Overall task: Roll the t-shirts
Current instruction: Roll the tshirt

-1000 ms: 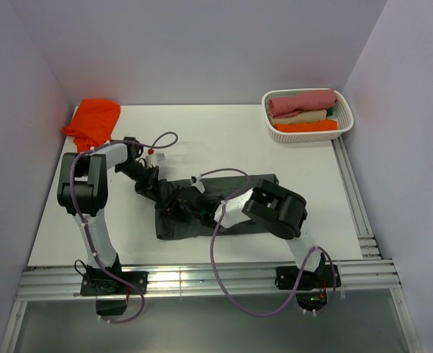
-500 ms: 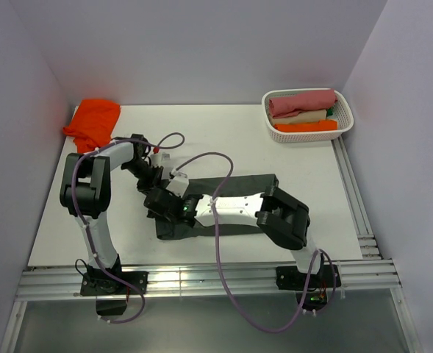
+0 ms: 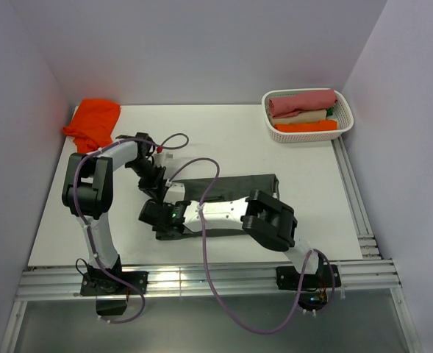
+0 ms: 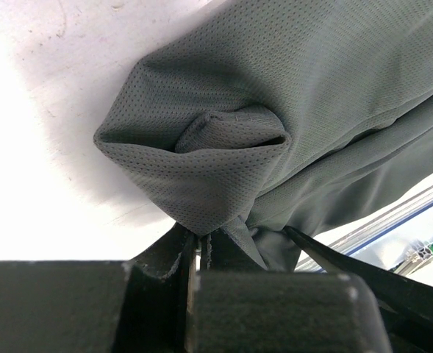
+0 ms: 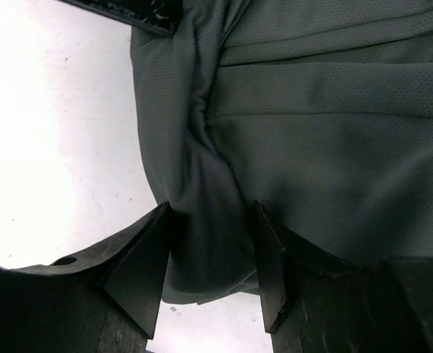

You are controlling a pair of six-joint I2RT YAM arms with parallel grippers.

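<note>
- dark grey t-shirt [image 3: 238,184]: folded strip mid-table, left end bunched; roll looks barely begun.
- orange t-shirt [image 3: 95,121]: far-left corner, untouched.
- left gripper [image 4: 199,239]: clenched on the grey shirt's end corner.
- right gripper [image 5: 210,213]: jaws apart, straddling the end fold; next it likely needs to close there, then turn the end over.

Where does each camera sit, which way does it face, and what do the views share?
Top external: above and behind the bases, looking down on the table; the left arm and right arm show.
Left wrist: on the left arm, facing the grey t-shirt; left gripper shut on its corner.
Right wrist: on the right arm, facing the same shirt; right gripper open astride a fold.
Shared: all three show the grey t-shirt.
</note>
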